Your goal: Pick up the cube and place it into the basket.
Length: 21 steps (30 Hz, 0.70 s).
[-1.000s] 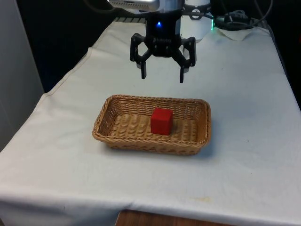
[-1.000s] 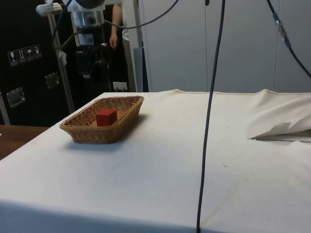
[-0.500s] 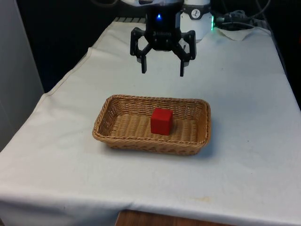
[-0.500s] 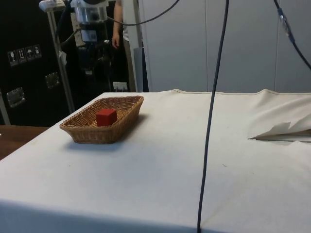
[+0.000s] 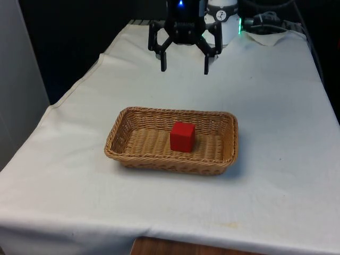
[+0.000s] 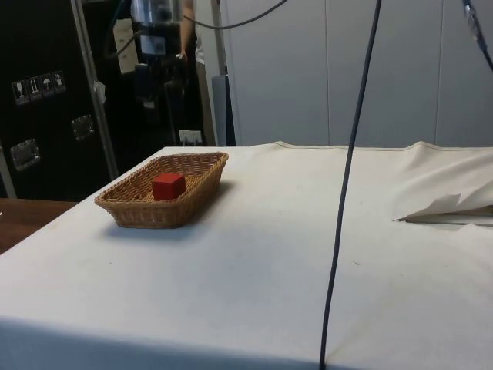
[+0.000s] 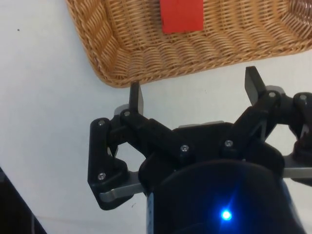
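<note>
The gripper is black throughout — a rounded central housing with two angular linkage arms branching from it, each ending in a slim, flat-sided finger. Small silver screw heads dot the linkage joints, and a pale metal plate edges each outer link near the housing. A faint line of light lettering runs across the housing's face. Above the basket in the side view, the gripper hangs from a pale cylindrical wrist section — dark cables loop away from it.
</note>
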Tool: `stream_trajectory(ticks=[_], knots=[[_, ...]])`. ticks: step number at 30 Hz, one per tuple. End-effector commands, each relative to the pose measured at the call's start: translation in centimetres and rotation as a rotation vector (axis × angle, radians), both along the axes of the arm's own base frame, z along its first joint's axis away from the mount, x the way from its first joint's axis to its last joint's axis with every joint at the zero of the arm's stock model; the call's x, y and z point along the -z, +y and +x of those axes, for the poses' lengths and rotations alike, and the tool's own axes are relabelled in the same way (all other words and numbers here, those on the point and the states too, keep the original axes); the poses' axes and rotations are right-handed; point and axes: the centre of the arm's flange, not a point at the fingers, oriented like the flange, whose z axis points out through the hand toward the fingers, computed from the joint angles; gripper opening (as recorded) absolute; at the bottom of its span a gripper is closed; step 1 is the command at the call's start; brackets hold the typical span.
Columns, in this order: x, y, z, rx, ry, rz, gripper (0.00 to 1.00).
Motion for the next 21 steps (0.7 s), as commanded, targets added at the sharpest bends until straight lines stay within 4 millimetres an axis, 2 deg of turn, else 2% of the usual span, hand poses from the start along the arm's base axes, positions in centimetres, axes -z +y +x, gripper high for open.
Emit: stream_trajectory(ticks=[1,21], knots=[[-0.3,0.1,-0.2,-0.003,-0.017,-0.005,1.0],[-1.8,0.5,-4.1,-0.002,-0.112,0.011,1.0]])
